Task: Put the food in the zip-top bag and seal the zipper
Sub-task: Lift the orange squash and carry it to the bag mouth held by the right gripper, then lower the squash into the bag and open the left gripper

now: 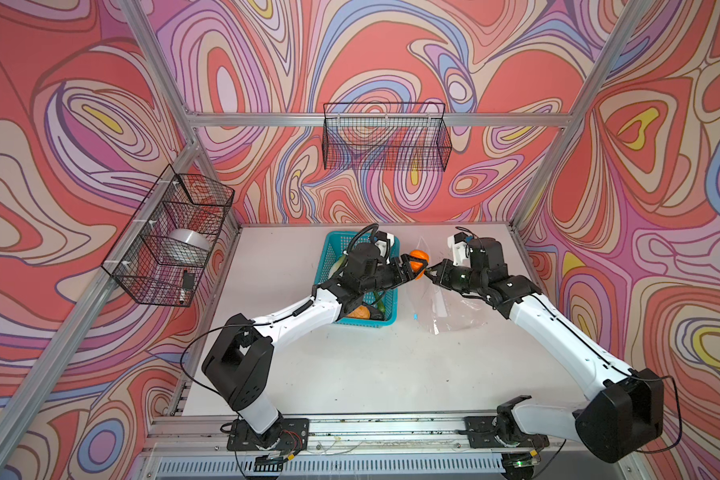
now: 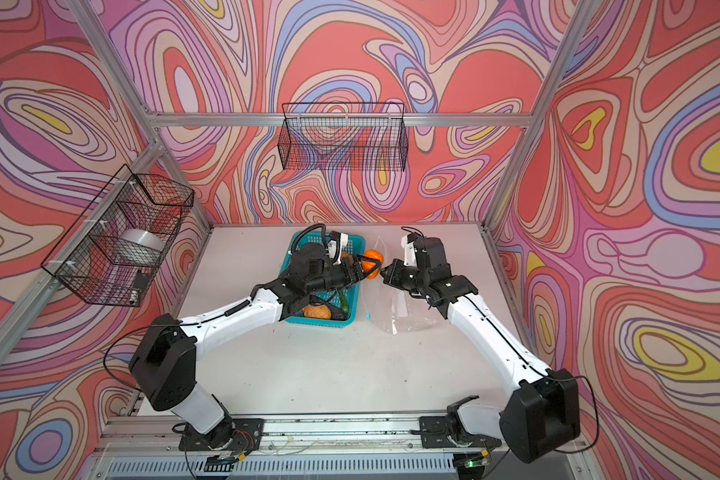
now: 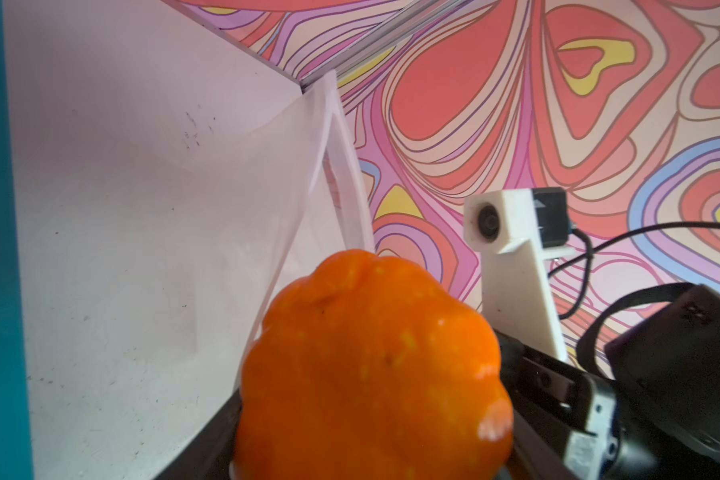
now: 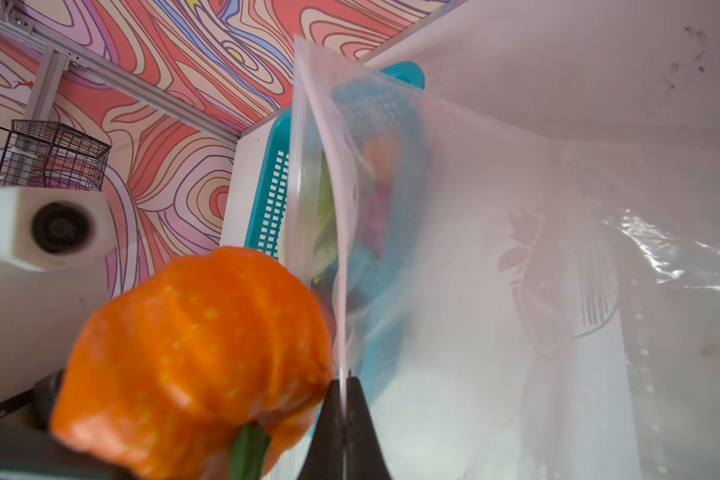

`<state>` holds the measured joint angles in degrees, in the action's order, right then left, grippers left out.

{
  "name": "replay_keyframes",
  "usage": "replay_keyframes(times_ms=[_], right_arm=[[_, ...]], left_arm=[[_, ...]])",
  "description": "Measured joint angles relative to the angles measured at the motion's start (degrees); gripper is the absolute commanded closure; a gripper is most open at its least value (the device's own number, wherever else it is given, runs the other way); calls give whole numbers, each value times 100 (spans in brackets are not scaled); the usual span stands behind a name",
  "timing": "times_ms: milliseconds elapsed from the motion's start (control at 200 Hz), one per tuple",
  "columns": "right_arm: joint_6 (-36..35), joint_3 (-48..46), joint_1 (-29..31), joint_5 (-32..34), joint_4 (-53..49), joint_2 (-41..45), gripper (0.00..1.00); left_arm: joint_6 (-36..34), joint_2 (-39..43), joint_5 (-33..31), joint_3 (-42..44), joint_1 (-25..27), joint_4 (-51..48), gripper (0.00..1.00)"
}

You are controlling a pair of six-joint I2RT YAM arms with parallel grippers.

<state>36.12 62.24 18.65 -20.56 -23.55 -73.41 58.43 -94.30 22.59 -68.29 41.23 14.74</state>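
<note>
Both top views look steeply down on the whole desk (image 1: pixel 350 374). Wrist cameras, close behind left claw (image 1: pixel 420 264) and right claw (image 1: pixel 430 272), face each other, sharing the pumpkin (image 3: pixel 371 365).

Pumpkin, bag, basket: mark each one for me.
pumpkin (image 3: pixel 371 365): left wrist view, middle of its orange skin.
bag (image 4: pixel 495 249): right wrist view, its clear side wall.
basket (image 1: pixel 328 255): in a top view, its perforated left wall.

Teal basket (image 1: pixel 324 266) on white table (image 1: pixel 350 365), back-wall wire basket (image 1: pixel 385 139), side-wall wire basket (image 1: pixel 167 241)
</note>
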Motion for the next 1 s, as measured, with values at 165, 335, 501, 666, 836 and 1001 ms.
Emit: replay_keyframes(times_ms=[165, 335, 501, 666, 836, 1001], right_arm=[[35, -28, 0, 0, 35, 107, 100], [42, -39, 0, -26, 90, 120, 100], [83, -90, 0, -146, 214, 120, 100], [175, -186, 0, -337, 391, 103, 100], [214, -219, 0, -422, 472, 79, 100], [212, -221, 0, -435, 474, 76, 100]], left_arm=[[-326, -4, -299, -136, 52, -881, 47], [-758, -105, -640, -533, 179, -1718, 45], [-1300, -442, -1130, -1241, 363, -2649, 42], [-1742, -767, -1569, -1646, 531, -3425, 38], [-1928, -861, -1733, -1670, 577, -3786, 23], [-1952, -861, -1755, -1722, 577, -3897, 0]])
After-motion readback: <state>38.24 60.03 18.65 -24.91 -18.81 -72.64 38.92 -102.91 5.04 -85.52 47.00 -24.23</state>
